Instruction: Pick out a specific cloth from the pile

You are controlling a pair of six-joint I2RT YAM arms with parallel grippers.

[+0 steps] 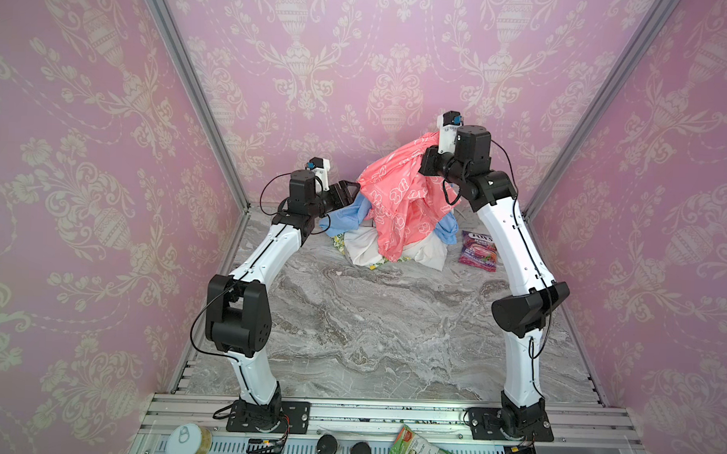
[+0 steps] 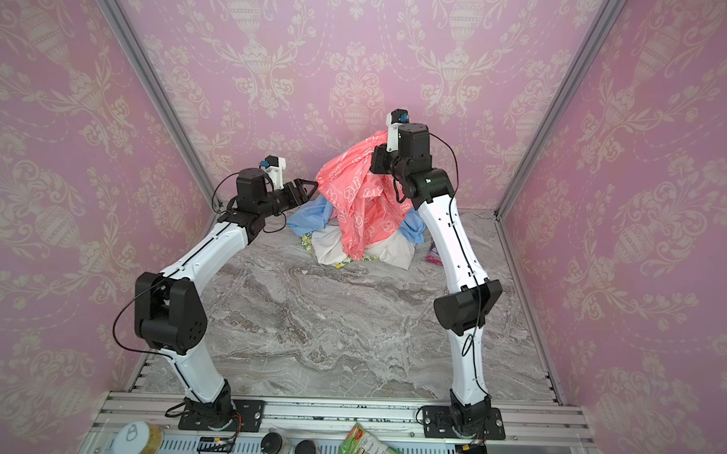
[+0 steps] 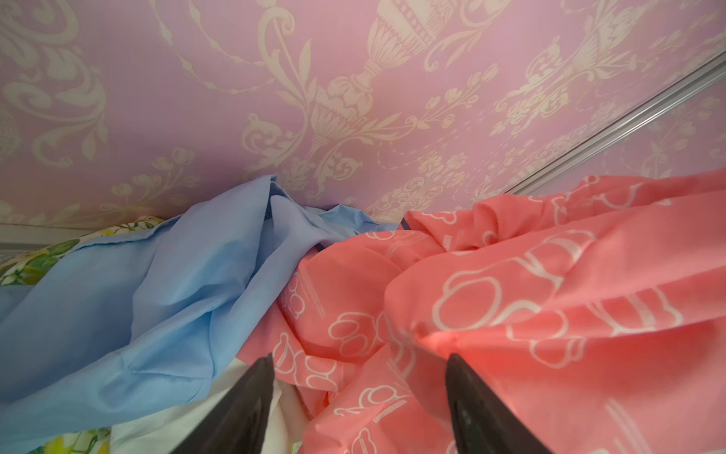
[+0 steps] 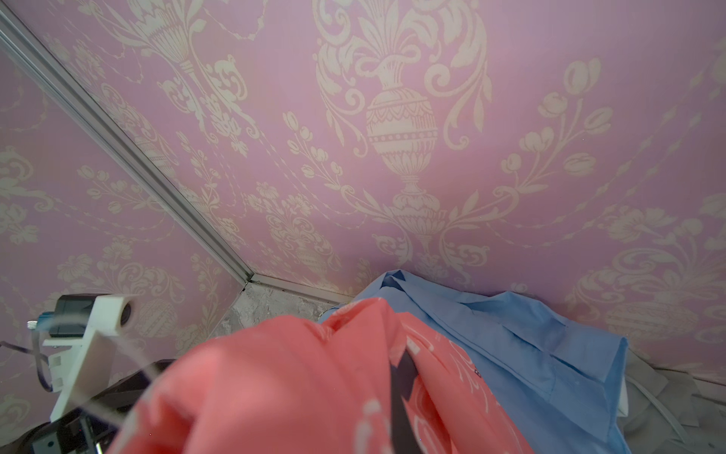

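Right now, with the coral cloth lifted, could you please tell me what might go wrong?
The cloth hangs from the shut right gripper, its lower end draped over the white cloth and light blue cloth; lifting could drag them along. The open left gripper sits beside its folds and might snag it.

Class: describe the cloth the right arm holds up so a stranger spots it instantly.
On the table, find the pile by the back wall. The cloth hangs over it from the right gripper. Only it is coral-pink with white cloud outlines, unlike the plain blue cloth and white cloth.
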